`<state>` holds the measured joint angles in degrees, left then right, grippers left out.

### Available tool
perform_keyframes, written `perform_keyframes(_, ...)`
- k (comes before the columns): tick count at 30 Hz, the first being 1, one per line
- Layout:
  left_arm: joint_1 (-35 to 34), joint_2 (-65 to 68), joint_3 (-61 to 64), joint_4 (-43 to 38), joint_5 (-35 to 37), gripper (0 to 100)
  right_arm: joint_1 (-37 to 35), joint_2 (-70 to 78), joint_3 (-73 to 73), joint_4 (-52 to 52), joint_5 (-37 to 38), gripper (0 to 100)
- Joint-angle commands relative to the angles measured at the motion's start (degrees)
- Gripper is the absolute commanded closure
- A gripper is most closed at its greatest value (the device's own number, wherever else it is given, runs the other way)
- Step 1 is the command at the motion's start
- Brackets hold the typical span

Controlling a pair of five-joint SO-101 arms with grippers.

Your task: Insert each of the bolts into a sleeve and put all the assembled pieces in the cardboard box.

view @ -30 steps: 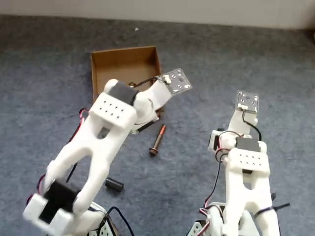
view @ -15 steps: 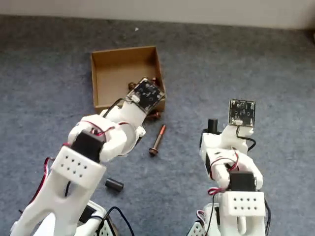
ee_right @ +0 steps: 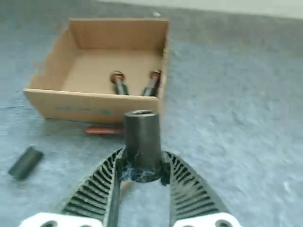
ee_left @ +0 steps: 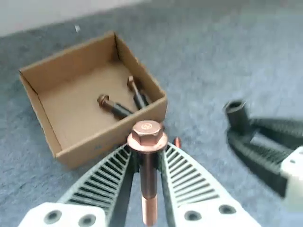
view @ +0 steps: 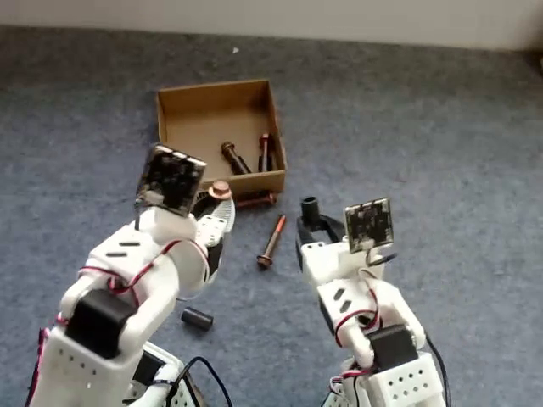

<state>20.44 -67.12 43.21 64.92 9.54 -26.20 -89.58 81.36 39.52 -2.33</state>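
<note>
In front of the cardboard box [view: 214, 85], both arms had drawn back within the last second. The left gripper [ee_left: 147, 150] pinched a bolt [ee_left: 147, 134] upright, and the right gripper [ee_right: 142, 163] clamped a sleeve [ee_right: 141, 135] nearby. Insertion looked next; two assembled pieces [view: 233, 158] already lay boxed.

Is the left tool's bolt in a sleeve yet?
Not in: the bolt is bare in the left tool; the sleeve sits apart in the right tool.

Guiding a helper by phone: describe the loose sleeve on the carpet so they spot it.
From the cardboard box, go past the slanting bolt toward the left arm's base. There lies a short black sleeve, on its side and empty, unlike the other sleeve, held in the right gripper.
</note>
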Motion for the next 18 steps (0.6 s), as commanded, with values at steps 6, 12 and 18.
perform_keyframes(6, -0.8, -7.3, -0.3, -6.6, 8.8, 99, -8.7, -9.2, 0.2, -2.5, -0.2, 99.3)
perform_keyframes(12, -0.8, -7.3, -0.5, -9.8, 13.8, 99, -12.8, -10.5, 0.2, -4.1, -0.1, 99.3)
perform_keyframes(18, -0.8, -7.3, -0.7, -13.2, 17.5, 99, -15.3, -10.5, 0.3, -8.0, 0.0, 99.3)
